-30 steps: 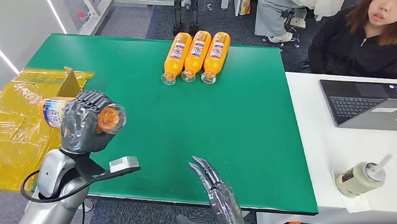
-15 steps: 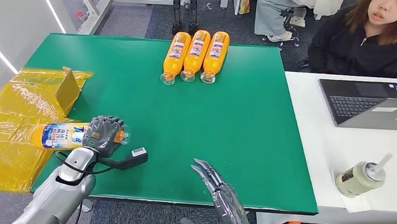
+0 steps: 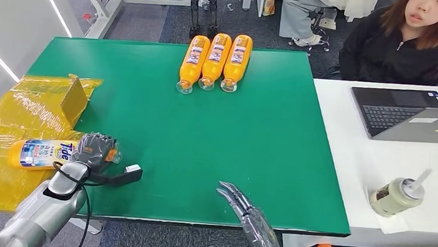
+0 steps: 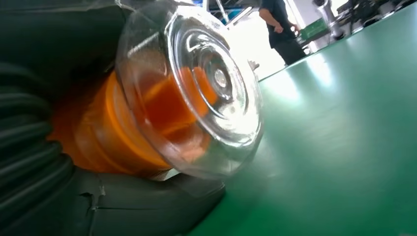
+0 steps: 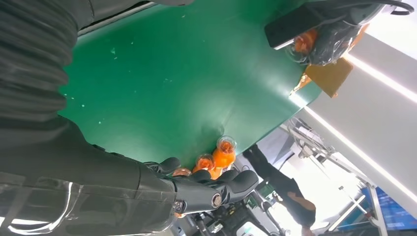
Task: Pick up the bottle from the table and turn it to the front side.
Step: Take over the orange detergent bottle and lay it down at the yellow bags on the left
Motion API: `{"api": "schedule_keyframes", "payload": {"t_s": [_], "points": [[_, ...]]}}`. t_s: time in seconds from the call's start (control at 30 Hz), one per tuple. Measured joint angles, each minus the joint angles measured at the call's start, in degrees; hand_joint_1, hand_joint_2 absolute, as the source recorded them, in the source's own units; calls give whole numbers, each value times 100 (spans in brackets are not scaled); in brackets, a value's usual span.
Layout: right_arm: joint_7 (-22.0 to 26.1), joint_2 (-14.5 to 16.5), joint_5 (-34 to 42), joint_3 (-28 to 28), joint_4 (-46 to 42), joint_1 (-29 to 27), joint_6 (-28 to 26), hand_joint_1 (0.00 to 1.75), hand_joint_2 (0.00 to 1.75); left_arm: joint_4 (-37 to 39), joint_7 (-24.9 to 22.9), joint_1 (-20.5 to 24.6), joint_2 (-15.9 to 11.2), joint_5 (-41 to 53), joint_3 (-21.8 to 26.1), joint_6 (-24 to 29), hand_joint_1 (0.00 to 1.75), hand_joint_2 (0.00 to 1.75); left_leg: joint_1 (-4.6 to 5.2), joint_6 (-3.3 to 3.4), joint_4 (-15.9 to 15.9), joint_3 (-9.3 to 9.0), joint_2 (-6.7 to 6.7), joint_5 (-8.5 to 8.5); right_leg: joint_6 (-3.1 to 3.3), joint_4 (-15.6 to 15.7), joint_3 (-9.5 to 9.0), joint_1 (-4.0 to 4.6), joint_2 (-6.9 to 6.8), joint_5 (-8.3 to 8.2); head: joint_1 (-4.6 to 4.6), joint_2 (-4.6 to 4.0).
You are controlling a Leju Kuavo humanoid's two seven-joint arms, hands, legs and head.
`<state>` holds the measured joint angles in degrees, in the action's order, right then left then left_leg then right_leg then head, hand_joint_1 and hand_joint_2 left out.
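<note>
I see my left hand (image 3: 93, 149) wrapped around the cap end of the bottle (image 3: 40, 153), which lies level at 8 o'clock, body out past the green table (image 3: 262, 139) edge over yellow wrapping (image 3: 0, 171). My right hand (image 3: 251, 223) hovers at 6 o'clock, fingers spread, holding nothing.

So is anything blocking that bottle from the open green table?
Nothing visible is. The left hand already holds the bottle at the green table's left edge, over the yellow wrapping. The three bottles lie far off.
</note>
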<state>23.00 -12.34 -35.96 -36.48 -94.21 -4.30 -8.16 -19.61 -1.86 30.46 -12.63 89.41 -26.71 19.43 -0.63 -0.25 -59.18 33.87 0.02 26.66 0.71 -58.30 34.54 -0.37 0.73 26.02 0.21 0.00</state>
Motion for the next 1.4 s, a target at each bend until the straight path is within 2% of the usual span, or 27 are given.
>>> {"api": "schedule_keyframes", "payload": {"t_s": [0.37, 0.77, 0.83, 1.0, 1.07, 1.2, 1.4], "points": [[-6, -23, 79, -113, 127, 140, -9, 0, 175, 25, -108, 6, -154, 9, -2, 320, 0, 175, 0, -3, 2, -8, -1, -2, 4, -4, -4, 0, -2, -3, 0, 0], [-174, 5, 75, -139, 143, 155, -61, 0, 175, -178, 537, -65, -55, -63, 252, 682, 0, 175, 1, -7, 1, -6, -2, -5, 4, -3, -3, 0, -3, -3, 0, 0], [-174, 5, 71, -138, 141, 127, -81, 0, 175, -313, 817, -143, -23, -228, 304, 764, 0, 175, 1, -7, 0, -6, -2, -5, 4, -1, -2, -1, -3, -3, -1, 0], [-185, 10, 63, -135, 137, 41, -158, 0, 175, -1092, 2426, -581, 227, -1392, 518, 724, 0, 175, 3, -5, 0, 0, -6, -4, 3, 2, 1, -2, -8, -2, 0, 0], [-203, 21, 61, -126, 137, 34, -164, 0, 175, -1430, 2775, -740, 360, -1717, 528, 663, 0, 175, 3, -5, 0, 2, -7, -3, 3, 3, 1, -2, -8, -2, 1, 0], [-238, 58, 22, -92, 136, 27, -160, 0, 175, -2002, 2897, -984, 650, -1900, 465, 749, 0, 175, 5, -1, -2, 2, -8, -1, 2, 5, 1, -5, -10, -3, -1, 0], [-243, 85, -22, -53, 143, 47, -152, 0, 175, -2892, 2704, -1395, 1058, -1866, 183, 683, 0, 175, 5, -1, -2, 3, -14, -1, 1, 4, -2, -6, -16, -3, 1, 0]]}}
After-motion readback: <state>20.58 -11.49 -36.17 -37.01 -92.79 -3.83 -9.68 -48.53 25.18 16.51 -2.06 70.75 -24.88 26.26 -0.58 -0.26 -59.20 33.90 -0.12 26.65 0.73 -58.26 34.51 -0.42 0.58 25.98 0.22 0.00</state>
